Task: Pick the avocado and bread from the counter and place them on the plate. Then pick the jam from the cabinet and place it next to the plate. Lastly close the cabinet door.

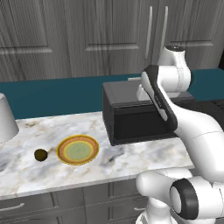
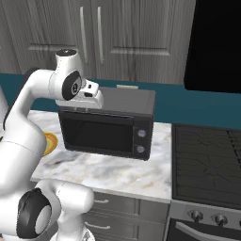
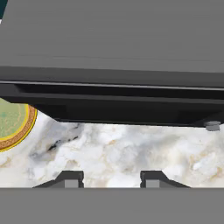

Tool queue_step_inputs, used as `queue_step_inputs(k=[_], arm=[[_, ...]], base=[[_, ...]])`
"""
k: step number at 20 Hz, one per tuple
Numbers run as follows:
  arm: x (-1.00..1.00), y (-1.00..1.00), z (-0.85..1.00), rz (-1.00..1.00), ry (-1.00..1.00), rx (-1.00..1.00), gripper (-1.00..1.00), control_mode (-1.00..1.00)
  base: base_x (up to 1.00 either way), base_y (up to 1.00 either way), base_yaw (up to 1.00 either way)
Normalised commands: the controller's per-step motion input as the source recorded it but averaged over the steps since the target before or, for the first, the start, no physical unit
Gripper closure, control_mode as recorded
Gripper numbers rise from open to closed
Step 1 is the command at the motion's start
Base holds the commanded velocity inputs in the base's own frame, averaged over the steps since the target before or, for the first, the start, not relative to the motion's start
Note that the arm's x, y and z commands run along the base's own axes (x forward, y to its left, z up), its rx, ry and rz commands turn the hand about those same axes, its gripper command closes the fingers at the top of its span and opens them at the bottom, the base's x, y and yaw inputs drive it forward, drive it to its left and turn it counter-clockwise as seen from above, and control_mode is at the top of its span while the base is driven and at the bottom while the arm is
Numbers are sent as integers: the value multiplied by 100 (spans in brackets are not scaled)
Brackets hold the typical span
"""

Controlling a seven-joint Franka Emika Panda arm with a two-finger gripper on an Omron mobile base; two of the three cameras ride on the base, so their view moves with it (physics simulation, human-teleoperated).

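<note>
End effector (image 3: 109, 178) open, empty, poised above desk (image 3: 131, 153) just before microwave (image 3: 113, 52). Plate (image 3: 13, 124) off to side, bare; avocado (image 1: 40, 154) beyond it. First pick pending: swing over avocado, descend, close.

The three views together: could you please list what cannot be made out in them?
- Plate: in the right base view the arm covers all but a sliver; in the hand view the left edge cuts it off.
- Tool: in the hand view the fingertips are cut short at the bottom, nothing between them.
- White object: cut off by the left edge of the left base view, unidentifiable.
- Avocado: too small for surface detail.
</note>
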Motion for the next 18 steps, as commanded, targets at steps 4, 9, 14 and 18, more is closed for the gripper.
queue_step_inputs(k=[4,9,14,18], arm=[[-12,4,-1,0,0,1,-100,-100],[-40,33,-11,0,-5,8,-100,-100],[-43,46,-21,0,-4,9,-100,-100],[-22,62,-18,0,-2,6,-100,-100]], base=[[0,0,0],[0,0,0],[0,0,0],[0,0,0]])
